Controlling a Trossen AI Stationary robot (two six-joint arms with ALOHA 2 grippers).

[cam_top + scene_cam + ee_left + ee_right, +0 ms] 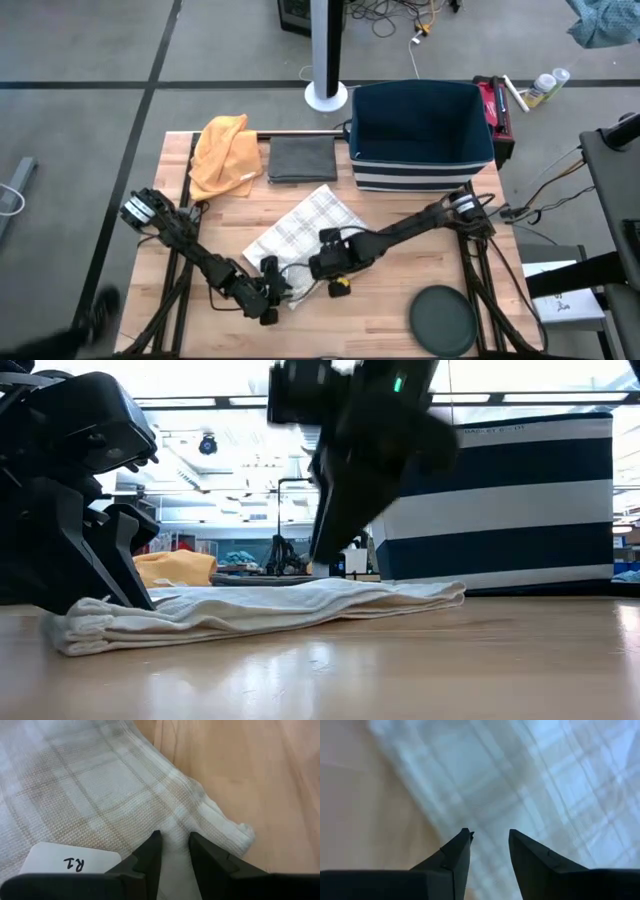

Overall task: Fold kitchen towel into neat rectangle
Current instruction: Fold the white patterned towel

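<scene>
Bare worktop (400,670) fills your low view; behind it the towel (260,608) lies already doubled, layers stacked, near the middle front. Your left gripper (174,840) has its fingers pinching a corner of the cloth. Your right gripper (489,836) hovers just above the towel, fingers spread, holding nothing. I judge at least one more fold is left, plus squaring the edges. Left-wrist tag reads "R1", inverted
</scene>
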